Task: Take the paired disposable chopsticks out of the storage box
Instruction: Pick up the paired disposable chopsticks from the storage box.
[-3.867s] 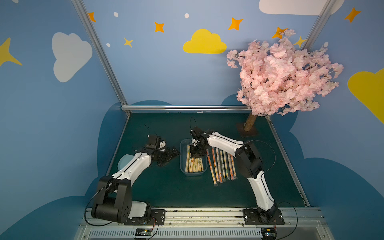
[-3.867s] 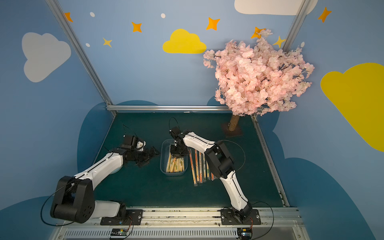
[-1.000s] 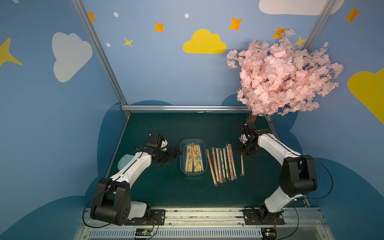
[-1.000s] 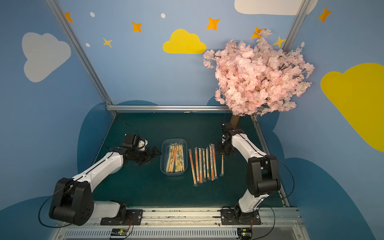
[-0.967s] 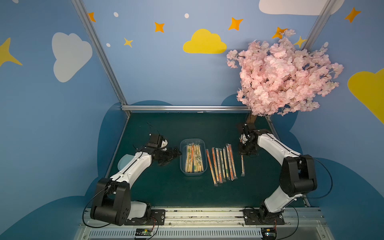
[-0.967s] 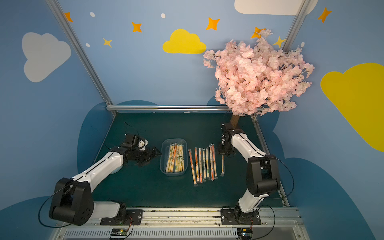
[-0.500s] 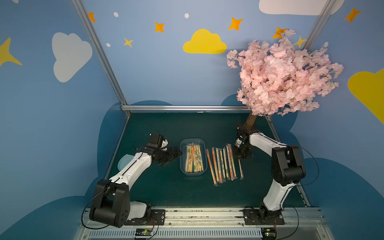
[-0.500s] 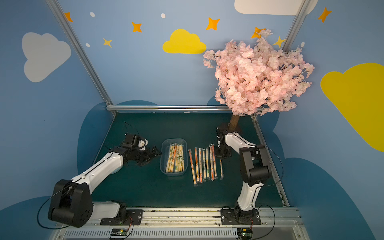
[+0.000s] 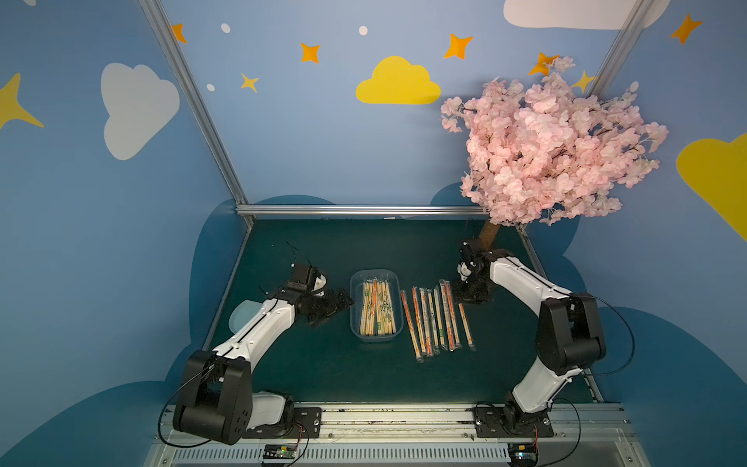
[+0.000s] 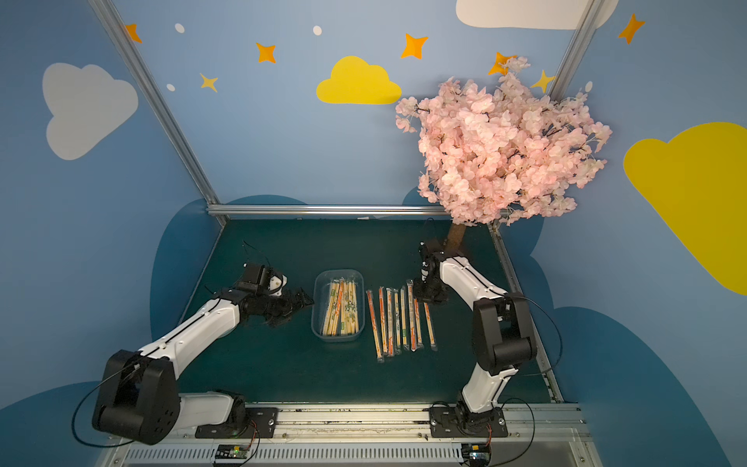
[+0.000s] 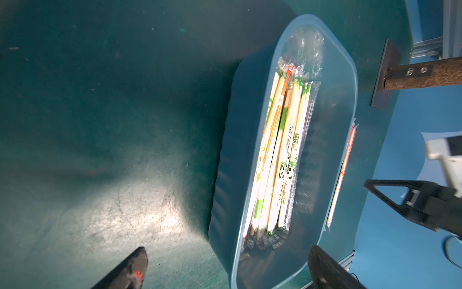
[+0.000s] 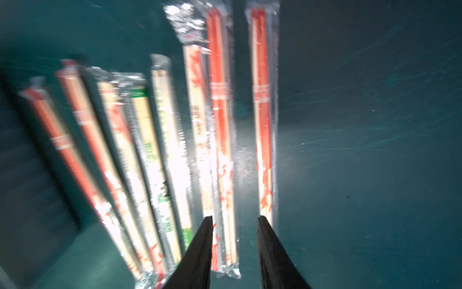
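Left gripper (image 9: 344, 301) is wide open, holds nothing, and hovers just beside the box (image 9: 374, 274) without touching it. In the left wrist view its fingers (image 11: 325, 270) straddle the box's near end.

The box sits mid-mat (image 9: 323, 364) with a stack of chopsticks (image 9: 376, 307) inside, packed lengthwise against one wall. The task is partly done.

Right of the box, a row of pairs (image 9: 432, 319) lies on the mat, roughly parallel. A last pair (image 9: 465, 325) lies slightly apart at the right end.

Right gripper (image 12: 235, 217) hangs low over the far ends of the row's right side, jaws parted, nothing clamped. That view is blurred, so I can't tell whether a fingertip (image 12: 262, 225) touches the last pair's sleeve.

A pink tree (image 9: 545, 149) stands behind the right arm.

Risks:
- If a tip is on the sleeve, lifting away could drag that pair or skew its neighbour.
- Swinging back to the box low could sweep the row.
- The stack is tight and the sleeves are slick, so a pinch may take two pairs or slip off.
- The box looks light and nothing holds it, so a snagged pair could tip or slide it.
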{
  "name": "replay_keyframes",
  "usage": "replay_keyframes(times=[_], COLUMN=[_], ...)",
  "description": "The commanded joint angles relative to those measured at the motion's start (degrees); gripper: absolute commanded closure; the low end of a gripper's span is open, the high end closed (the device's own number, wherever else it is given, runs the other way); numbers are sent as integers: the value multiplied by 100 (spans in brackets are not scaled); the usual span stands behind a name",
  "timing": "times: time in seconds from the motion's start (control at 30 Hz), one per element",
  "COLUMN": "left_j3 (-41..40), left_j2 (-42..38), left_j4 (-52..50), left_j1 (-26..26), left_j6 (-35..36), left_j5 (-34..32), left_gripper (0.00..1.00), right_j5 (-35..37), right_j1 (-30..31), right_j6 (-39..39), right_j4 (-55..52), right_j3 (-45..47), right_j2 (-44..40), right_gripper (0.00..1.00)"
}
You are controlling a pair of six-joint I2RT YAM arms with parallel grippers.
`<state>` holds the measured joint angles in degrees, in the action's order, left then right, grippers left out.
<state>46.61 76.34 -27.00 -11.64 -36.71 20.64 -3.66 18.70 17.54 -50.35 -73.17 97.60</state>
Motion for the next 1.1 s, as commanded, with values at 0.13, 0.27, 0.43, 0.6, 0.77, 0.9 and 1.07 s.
replay_keyframes(times=[0.13,0.27,0.43,0.6,0.77,0.9,1.07], left_j3=[5,-1,26,28,3,-29,-109], left_j2=[-49,-1,65,53,-32,-72,-119], left_j4=[-143,-127,-133,-141,-182,-169,-111], left_j1=[138,320,522,633,693,724,733], left_j6=[76,97,135,202,243,235,195], left_j5=[-206,-161,-3,67,111,142,195], left_gripper=[0,0,0,0,0,0,0], right_j5=[-921,-1028,-1026,-732,-429,-79,243], right_j1=[950,1529,2191,2656,2875,2962,2973], right_j6=[904,1295,1513,1436,1281,1166,1068], right_j4=[169,377,403,105,-277,-533,-707], right_j3=[-724,-1229,-1947,-2650,-3195,-3505,-3725], right_j2=[-378,-92,607,1465,2127,2476,2782], right_gripper=[67,67,67,68,70,71,71])
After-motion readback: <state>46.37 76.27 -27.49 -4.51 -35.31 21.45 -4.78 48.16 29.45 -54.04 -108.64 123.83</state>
